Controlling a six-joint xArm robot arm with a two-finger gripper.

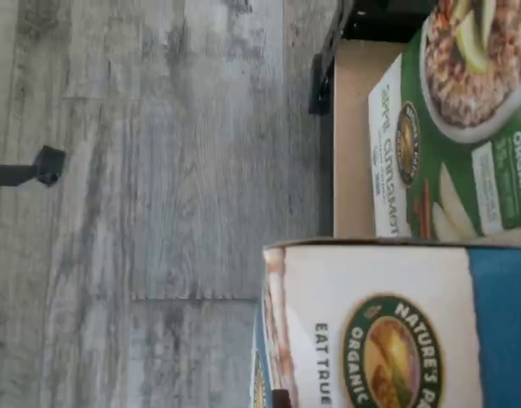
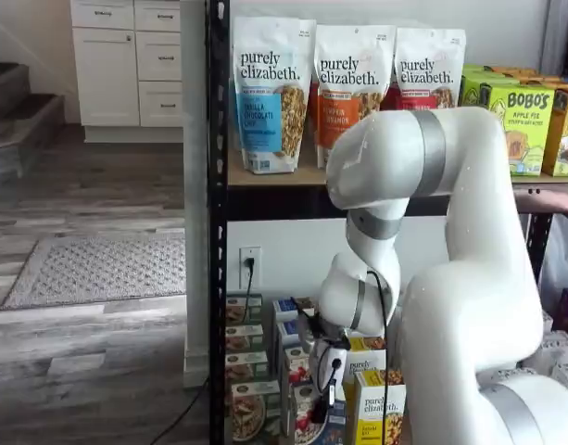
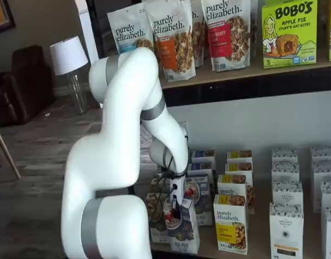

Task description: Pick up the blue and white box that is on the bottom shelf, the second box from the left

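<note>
Gripper (image 3: 175,208) at the blue box (image 3: 181,229), bottom shelf (image 3: 251,249), front row.
Box upright at the shelf's front edge, tilted slightly in a shelf view; green carton (image 2: 247,413) beside it on one side, yellow carton (image 3: 231,231) on the other; black fingers (image 2: 327,400) against the box top in both shelf views; jaws' state cannot be told; wrist view shows the box's white band close up, green carton beyond.

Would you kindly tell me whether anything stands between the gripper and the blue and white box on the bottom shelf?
Nothing visible does. In both shelf views the gripper is right at the blue and white box at the bottom shelf's front; the green carton stands beside it, not between. Its grip is unclear.
</note>
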